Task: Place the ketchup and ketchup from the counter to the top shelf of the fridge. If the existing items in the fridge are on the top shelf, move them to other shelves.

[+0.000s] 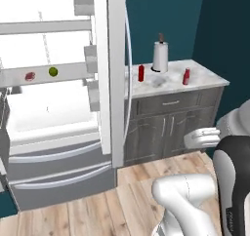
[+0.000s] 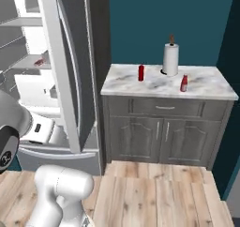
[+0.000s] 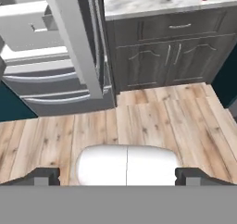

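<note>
Right, the gripper (image 3: pixel 117 176) hangs back over the wooden floor, jaws wide apart and empty, facing the cabinets. Both ketchup bottles (image 1: pixel 141 73) (image 1: pixel 186 76) stand upright on the counter (image 1: pixel 195 86), flanking the paper-towel roll (image 1: pixel 160 56). The fridge (image 1: pixel 53 113) gapes open, with fruit (image 1: pixel 53 71) and dark-red lump (image 1: pixel 30 76) on a shelf. Best approach: rise level and meet a bottle's body squarely.

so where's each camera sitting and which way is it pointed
left base view: behind the arm, to its left, facing the open fridge and counter; white arm at lower right.
right base view: behind, to its right, facing the counter head-on; arm at lower left.
hand view: on the hand, open, looking down at floor and cabinets.
Shared: both base views show both ketchup bottles and the paper-towel roll.
</note>
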